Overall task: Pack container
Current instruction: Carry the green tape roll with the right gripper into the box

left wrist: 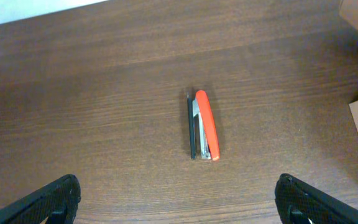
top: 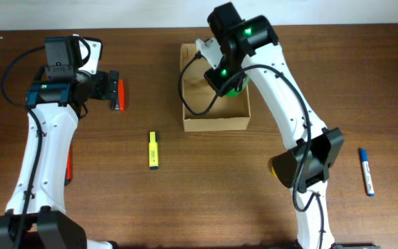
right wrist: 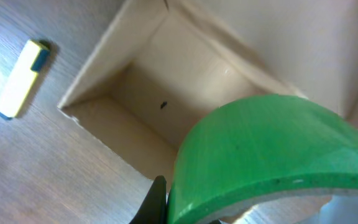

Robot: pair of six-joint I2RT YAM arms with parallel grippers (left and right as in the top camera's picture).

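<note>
Barely begun: gripping green tape roll point(right wrist: 272, 155) over seemingly empty container point(top: 215, 124) with right hand point(top: 231, 80), hovering open left hand point(left wrist: 179, 205) above stapler point(left wrist: 204, 124), leaving highlighter point(top: 153, 150) and pen point(top: 367, 171) unpacked on desk point(top: 185, 207).

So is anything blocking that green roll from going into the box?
Nothing visible does. The right fingers hold the green tape roll over the open box, and the box floor beneath it looks bare.

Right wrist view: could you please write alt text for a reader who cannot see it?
A green tape roll fills the foreground, held over the open cardboard container. A yellow highlighter lies on the wooden table at the upper left, outside the container.
</note>
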